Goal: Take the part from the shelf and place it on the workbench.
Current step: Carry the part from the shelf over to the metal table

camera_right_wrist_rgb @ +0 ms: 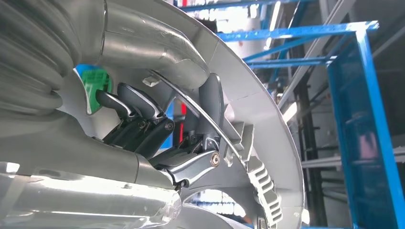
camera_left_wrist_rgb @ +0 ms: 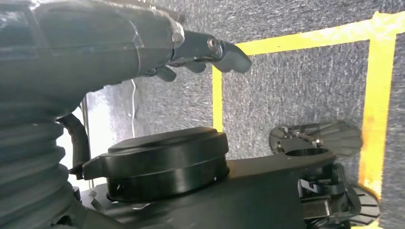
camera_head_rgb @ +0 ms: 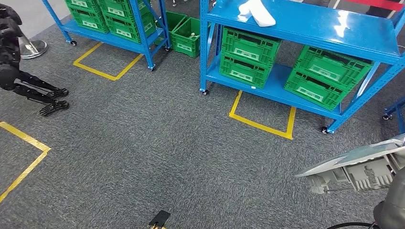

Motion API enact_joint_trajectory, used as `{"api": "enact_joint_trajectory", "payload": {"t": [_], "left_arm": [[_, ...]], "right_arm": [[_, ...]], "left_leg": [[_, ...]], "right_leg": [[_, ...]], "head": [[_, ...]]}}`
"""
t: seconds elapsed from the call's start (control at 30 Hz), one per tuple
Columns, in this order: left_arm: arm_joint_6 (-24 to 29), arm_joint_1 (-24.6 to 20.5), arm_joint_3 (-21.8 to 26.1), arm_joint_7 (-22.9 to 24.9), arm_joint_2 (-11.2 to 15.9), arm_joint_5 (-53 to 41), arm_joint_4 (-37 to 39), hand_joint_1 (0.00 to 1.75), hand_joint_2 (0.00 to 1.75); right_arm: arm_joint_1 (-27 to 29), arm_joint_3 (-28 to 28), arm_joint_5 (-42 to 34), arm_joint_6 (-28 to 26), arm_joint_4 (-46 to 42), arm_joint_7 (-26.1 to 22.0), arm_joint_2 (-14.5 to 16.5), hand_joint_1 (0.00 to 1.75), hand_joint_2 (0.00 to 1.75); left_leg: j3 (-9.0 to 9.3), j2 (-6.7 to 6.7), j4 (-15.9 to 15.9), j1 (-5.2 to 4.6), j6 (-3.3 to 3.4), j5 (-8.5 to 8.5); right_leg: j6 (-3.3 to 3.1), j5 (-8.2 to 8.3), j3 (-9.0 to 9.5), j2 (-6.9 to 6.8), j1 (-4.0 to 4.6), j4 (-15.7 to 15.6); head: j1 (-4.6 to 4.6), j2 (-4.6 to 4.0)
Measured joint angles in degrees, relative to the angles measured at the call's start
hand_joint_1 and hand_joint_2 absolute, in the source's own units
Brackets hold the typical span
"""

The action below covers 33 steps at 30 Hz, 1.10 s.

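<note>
A flat grey metal part [camera_head_rgb: 353, 169] with ribbed fins underneath hangs at the lower right of the head view, above the carpet. My right hand [camera_right_wrist_rgb: 157, 138] grips it, with dark fingers curled against the finned underside of the part [camera_right_wrist_rgb: 258, 143]. My left hand [camera_left_wrist_rgb: 119, 43] hangs over the carpet and holds nothing; its thumb and fingers [camera_left_wrist_rgb: 229, 52] lie loosely apart. A blue shelf [camera_head_rgb: 305, 28] stands ahead, with white parts [camera_head_rgb: 258, 12] lying on its top board.
Green crates [camera_head_rgb: 248, 57] fill the shelf's lower level and a second blue rack [camera_head_rgb: 119, 21] at back left. Yellow tape boxes [camera_head_rgb: 262, 121] mark the grey carpet. A dark robot [camera_head_rgb: 19, 71] stands at the far left.
</note>
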Motion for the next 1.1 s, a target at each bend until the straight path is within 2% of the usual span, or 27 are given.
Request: {"api": "enact_joint_trajectory", "payload": {"t": [0.03,0.07,0.13,0.17,0.2,0.27,0.3,0.33,0.37,0.4,0.43,0.47,0.5,0.57,0.6,0.67,0.7,0.77,0.8,0.83,0.87,0.9,0.93,0.97,1.03,1.07,1.1], "left_arm": [[0.0,-0.2,-0.1,0.0,0.0,0.0,0.0,0.00,1.75],[0.0,-0.3,-0.2,0.0,0.0,0.0,0.0,0.00,1.75],[0.1,-0.5,-0.4,0.0,0.0,0.0,0.0,0.00,1.75],[0.1,-0.5,-0.5,0.0,0.0,0.0,0.0,0.00,1.75],[0.1,-0.4,-0.6,0.0,0.1,0.0,0.0,0.00,1.75],[0.2,-0.4,-0.8,0.0,0.1,0.1,0.0,0.00,1.75],[0.2,-0.4,-0.9,0.0,0.1,0.1,0.0,0.00,1.75],[0.3,-0.4,-1.0,0.0,0.1,0.1,0.0,0.00,1.75],[0.3,-0.3,-1.1,0.0,0.1,0.1,0.0,0.00,1.75],[0.3,-0.2,-1.2,0.0,0.1,0.1,0.0,0.00,1.75],[0.4,-0.2,-1.2,0.0,0.1,0.1,0.0,0.00,1.75],[0.4,-0.1,-1.2,0.0,0.1,0.1,0.0,0.00,1.75],[0.5,-0.1,-1.2,0.0,0.1,0.1,0.0,0.00,1.75],[0.6,-0.2,-1.2,0.0,0.0,0.2,0.0,0.00,1.75],[0.7,-0.2,-1.2,0.0,0.0,0.2,0.0,0.00,1.75],[0.7,-0.1,-1.3,0.0,-0.1,0.2,0.0,0.00,1.75],[0.7,-0.1,-1.4,0.0,-0.1,0.2,0.0,0.00,1.75],[0.8,-0.2,-1.5,0.0,-0.2,0.2,0.0,0.00,1.75],[0.9,-0.3,-1.6,0.0,-0.3,0.2,0.0,0.00,1.75],[0.9,-0.3,-1.7,0.0,-0.4,0.2,-0.1,0.00,1.75],[0.9,-0.3,-1.9,0.0,-0.5,0.2,0.0,0.00,1.75],[0.9,-0.2,-2.1,0.0,-0.6,0.2,0.0,0.00,1.75],[0.9,-0.2,-2.4,0.0,-0.6,0.2,0.0,0.00,1.75],[0.9,-0.1,-2.5,0.0,-0.6,0.2,0.0,0.00,1.75],[0.9,-0.1,-2.6,0.0,-0.7,0.2,0.0,0.00,1.75],[0.9,-0.1,-2.6,0.0,-0.8,0.2,0.0,0.00,1.75],[0.9,-0.1,-2.6,0.1,-0.9,0.2,0.0,0.00,1.75]], "right_arm": [[0.2,0.0,0.1,0.0,0.0,-0.1,0.0,1.75,1.75],[0.4,0.0,0.1,0.0,0.1,-0.3,0.0,1.75,1.75],[0.6,0.0,0.5,0.0,0.2,-0.4,0.0,1.75,1.75],[0.6,0.1,0.7,0.0,0.2,-0.3,0.0,1.75,1.75],[0.6,0.1,1.0,0.0,0.2,-0.3,0.0,1.75,1.75],[0.6,0.1,1.4,0.0,0.1,-0.1,0.0,1.75,1.75],[0.6,0.0,1.6,0.0,0.1,0.0,0.0,1.75,1.75],[0.6,0.0,1.6,0.0,0.1,0.2,0.0,1.75,1.75],[0.6,0.0,1.7,0.0,0.1,0.3,-0.1,1.75,1.75],[0.6,0.1,1.7,0.0,0.1,0.4,0.0,1.75,1.75],[0.5,0.1,1.7,0.0,0.1,0.4,0.0,1.75,1.75],[0.5,0.2,1.7,0.0,0.1,0.4,0.0,1.75,1.75],[0.4,0.2,1.8,0.0,0.1,0.4,0.0,1.75,1.75],[0.1,0.3,1.9,0.0,0.0,0.4,-0.1,1.75,1.75],[0.0,0.3,1.9,0.0,-0.1,0.4,-0.1,1.75,1.75],[-0.1,0.4,1.9,0.0,-0.1,0.4,-0.1,1.75,1.75],[-0.2,0.4,1.9,0.0,-0.2,0.4,-0.1,1.75,1.75],[-0.3,0.5,1.9,0.0,-0.3,0.4,-0.2,1.75,1.75],[-0.4,0.5,1.9,0.0,-0.3,0.4,-0.2,1.75,1.75],[-0.3,0.5,1.9,0.0,-0.4,0.4,-0.3,1.75,1.75],[-0.3,0.6,1.9,0.0,-0.4,0.4,-0.3,1.75,1.75],[-0.3,0.6,1.9,0.0,-0.4,0.4,-0.3,1.75,1.75],[-0.3,0.7,1.9,0.0,-0.4,0.5,-0.3,1.75,1.75],[-0.4,0.7,1.9,0.0,-0.4,0.5,-0.3,1.75,1.75],[-0.5,0.7,1.9,0.0,-0.4,0.5,-0.4,1.75,1.75],[-0.5,0.8,1.9,0.0,-0.4,0.5,-0.4,1.75,1.75],[-0.5,0.8,1.9,0.0,-0.4,0.5,-0.5,1.75,1.75]], "left_leg": [[-0.38,-0.78,0.3,0.06,-0.42,-0.03],[-0.83,-1.63,0.5,0.15,-0.82,0.05],[-1.57,-3.20,0.7,0.37,-1.54,0.29],[-1.98,-2.31,1.2,0.33,-1.80,0.05],[-2.80,-0.55,2.6,0.24,-2.01,-0.75],[-6.10,3.47,8.8,0.12,-2.26,-3.97],[-8.30,4.04,13.0,0.21,-2.33,-5.75],[-10.17,3.93,16.5,0.28,-2.34,-6.85],[-11.20,3.74,18.3,0.29,-2.26,-6.91],[-10.99,3.70,17.8,0.24,-2.08,-5.83],[-9.51,4.02,14.9,0.14,-1.79,-3.90],[-7.29,5.32,10.7,-0.08,-1.39,-1.96],[-5.21,7.31,7.0,-0.52,-0.97,-0.81],[-3.15,10.16,2.9,-1.28,-0.20,-0.24],[-3.17,10.19,2.8,-1.55,0.07,-0.45],[-3.17,8.38,2.6,-1.48,0.53,-0.29],[-3.08,7.38,2.5,-1.34,0.77,-0.25],[-2.90,5.38,2.4,-1.06,1.18,-0.12],[-2.89,4.36,2.4,-1.06,1.35,-0.11],[-2.87,3.32,2.4,-1.14,1.49,-0.09],[-2.82,2.28,2.5,-1.24,1.59,-0.09],[-2.70,1.23,2.5,-1.37,1.67,-0.11],[-2.51,0.23,2.5,-1.48,1.69,-0.14],[-2.27,-0.69,2.5,-1.57,1.71,-0.20],[-2.21,-2.22,2.5,-1.50,1.65,-0.25],[-2.42,-2.83,2.5,-1.34,1.51,-0.20],[-2.73,-3.38,2.5,-1.12,1.31,-0.10]], "right_leg": [[-0.14,0.53,0.96,1.27,-0.17,-2.1],[-0.46,0.18,1.23,1.94,-0.19,-2.6],[-1.41,0.11,1.20,0.07,0.01,-2.5],[-1.84,0.09,1.30,-1.00,0.05,-2.5],[-2.21,0.11,1.40,-2.09,0.10,-2.7],[-2.76,0.02,1.52,-4.19,0.41,-2.7],[-2.96,-0.09,1.51,-5.19,0.61,-2.6],[-3.10,-0.22,1.51,-6.16,0.77,-2.5],[-3.19,-0.37,1.53,-7.06,0.92,-2.4],[-3.23,-0.55,1.61,-7.88,1.06,-2.3],[-3.20,-0.76,1.78,-8.62,1.20,-2.2],[-3.11,-1.00,2.04,-9.27,1.33,-2.2],[-2.96,-1.21,2.30,-9.84,1.50,-2.2],[-2.45,-1.59,2.65,-10.90,1.78,-2.1],[-2.19,-1.71,2.79,-11.50,1.87,-2.2],[-1.58,-2.09,3.28,-12.87,1.82,-2.3],[-1.23,-2.67,3.44,-12.49,1.70,-2.0],[-0.70,-5.34,2.11,-9.41,1.43,1.9],[-0.61,-7.19,0.35,-7.28,1.34,5.6],[-0.63,-8.68,-1.74,-5.87,1.34,9.6],[-0.72,-9.23,-3.45,-5.09,1.38,12.4],[-0.88,-8.68,-4.46,-4.61,1.42,13.6],[-1.13,-6.88,-4.42,-4.26,1.45,12.4],[-1.46,-4.29,-3.59,-3.68,1.49,9.5],[-2.31,-0.07,-1.66,-0.83,1.47,3.0],[-2.69,0.91,-1.11,0.31,1.54,1.0],[-3.00,1.07,-0.90,0.93,1.62,0.1]], "head": [[-0.04,0.00],[-0.11,0.00],[-0.21,0.00],[-0.28,0.00],[-0.40,0.00],[-0.63,0.00],[-0.70,0.00],[-0.70,0.00],[-0.70,0.00],[-0.69,0.00],[-0.68,0.00],[-0.68,0.00],[-0.68,0.00],[-0.67,0.00],[-0.66,0.00],[-0.66,0.00],[-0.62,0.00],[-0.45,0.00],[-0.36,0.00],[-0.30,0.00],[-0.29,0.00],[-0.29,0.00],[-0.29,0.00],[-0.29,0.00],[-0.28,0.00],[-0.24,0.00],[-0.18,0.00]]}}
